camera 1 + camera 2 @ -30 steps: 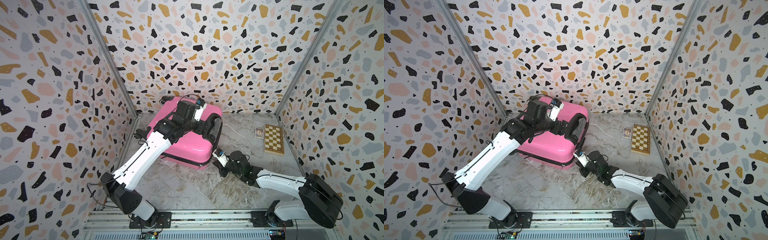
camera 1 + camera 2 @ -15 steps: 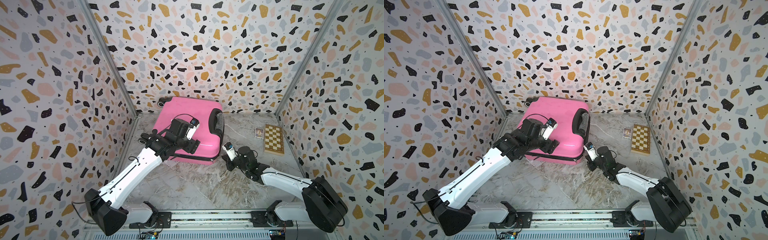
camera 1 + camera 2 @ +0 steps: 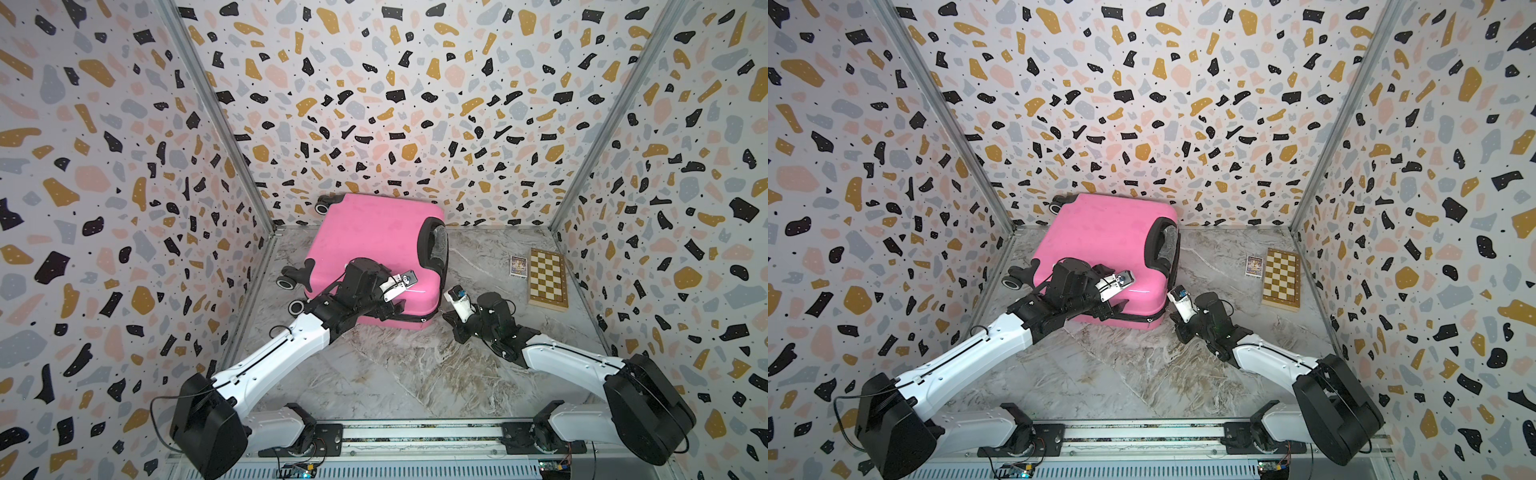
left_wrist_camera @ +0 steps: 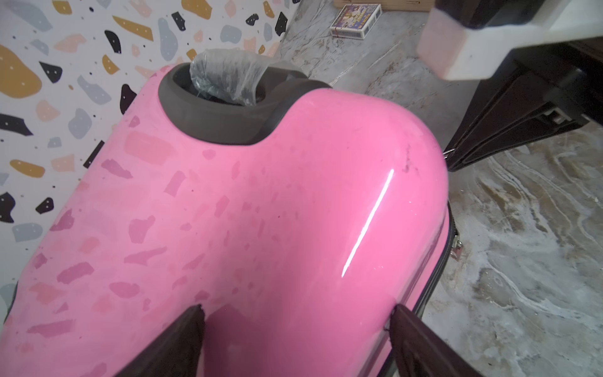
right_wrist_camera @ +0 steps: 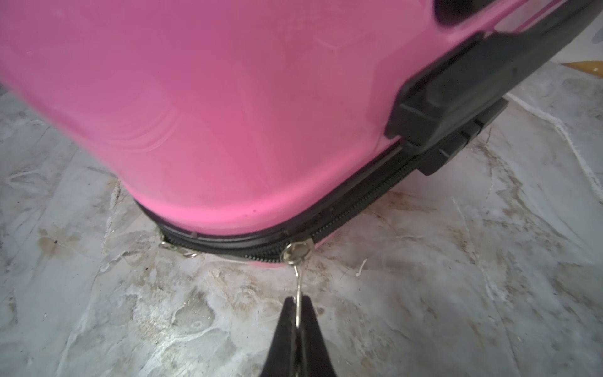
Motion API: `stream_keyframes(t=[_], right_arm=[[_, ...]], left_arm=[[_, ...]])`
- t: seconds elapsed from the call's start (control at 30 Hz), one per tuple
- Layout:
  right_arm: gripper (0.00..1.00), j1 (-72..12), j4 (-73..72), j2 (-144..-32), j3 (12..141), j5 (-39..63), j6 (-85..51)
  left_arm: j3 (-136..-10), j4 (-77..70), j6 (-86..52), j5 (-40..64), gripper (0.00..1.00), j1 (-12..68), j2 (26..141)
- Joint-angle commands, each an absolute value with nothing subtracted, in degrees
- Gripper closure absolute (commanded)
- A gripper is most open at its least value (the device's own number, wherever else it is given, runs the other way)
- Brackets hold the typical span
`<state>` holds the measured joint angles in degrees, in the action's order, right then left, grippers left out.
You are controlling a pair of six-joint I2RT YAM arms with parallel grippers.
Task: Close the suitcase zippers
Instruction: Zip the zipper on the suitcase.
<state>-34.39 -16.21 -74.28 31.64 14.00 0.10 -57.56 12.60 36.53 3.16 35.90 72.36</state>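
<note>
Pink suitcase (image 3: 374, 249) lies on counter (image 3: 415, 374), left of chessboard (image 3: 547, 283). Right jaws clenched on zipper pull (image 5: 297, 258) at corner toward chessboard; left jaws released, spread over shell.

I have two arms of the same make. My left arm (image 3: 291, 359) and my right arm (image 3: 569, 359) each wear a smooth white shell on the long link, with black joints at both ends. A thin black slit (image 3: 270, 352) runs along the left shell. Each shoulder is a bulky, rounded black housing (image 3: 208, 419), and a thin black cable (image 3: 152, 411) loops off the left one. Both arms rise from black bases (image 3: 282, 426) on a silver rail (image 3: 415, 432). Near each wrist is a small white camera block (image 3: 457, 299). My left claw (image 4: 297, 308) and right claw (image 5: 297, 302) have dark, tapering fingers (image 4: 169, 342).
</note>
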Motion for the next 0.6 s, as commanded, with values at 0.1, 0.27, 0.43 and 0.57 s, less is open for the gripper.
stream_keyframes(t=[0.1,0.27,0.43,0.57], right_arm=[[1.0,-34.46,-14.2,-72.04,31.98,19.32,2.21],[1.0,-35.13,-14.63,-71.46,31.4,21.66,3.84],[1.0,-36.36,-15.05,-71.8,31.73,22.84,4.69],[1.0,-37.56,-14.77,-72.65,32.58,23.7,5.37]], left_arm=[[-56.21,7.18,40.12,1.99,0.13,36.03,75.12],[-55.99,6.51,39.99,1.75,0.14,36.22,75.32],[-56.16,6.37,39.52,1.93,0.15,36.21,75.75],[-56.07,5.98,39.12,1.68,0.16,36.19,76.57]])
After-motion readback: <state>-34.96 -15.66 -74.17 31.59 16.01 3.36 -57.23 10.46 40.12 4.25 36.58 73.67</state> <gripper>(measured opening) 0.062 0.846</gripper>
